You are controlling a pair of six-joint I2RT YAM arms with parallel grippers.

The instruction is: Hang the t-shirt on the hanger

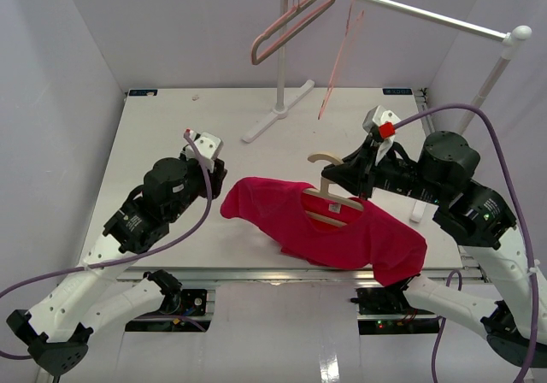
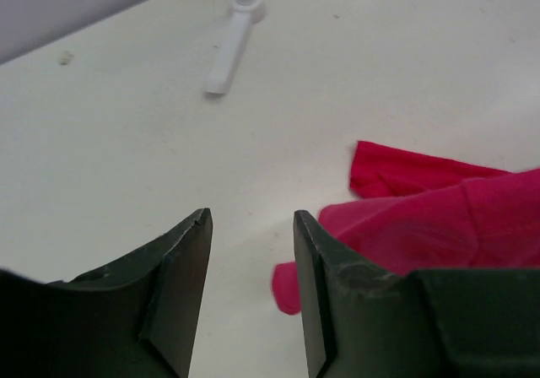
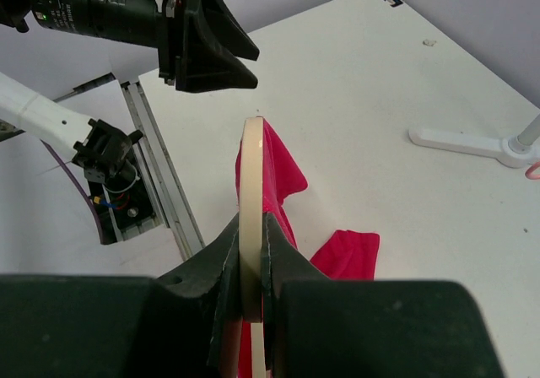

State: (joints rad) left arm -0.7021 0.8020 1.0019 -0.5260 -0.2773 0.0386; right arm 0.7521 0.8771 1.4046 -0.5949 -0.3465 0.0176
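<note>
Right pincer (image 3: 251, 226) clamps the tan wooden hanger (image 1: 332, 205) edge-on, steadying it at the red t-shirt (image 1: 359, 238) neck beneath it above the desk (image 1: 171, 126) | left pincer (image 2: 251, 219) half-parted, empty, sleeve just right, seemingly ready to pull cloth over.

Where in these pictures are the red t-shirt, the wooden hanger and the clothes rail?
t-shirt (image 1: 367, 242), overhead view, on the middle of its body.
hanger (image 1: 333, 198), overhead view, on its upper wooden arm.
rail (image 1: 410, 8), overhead view, on the middle of the bar.
</note>
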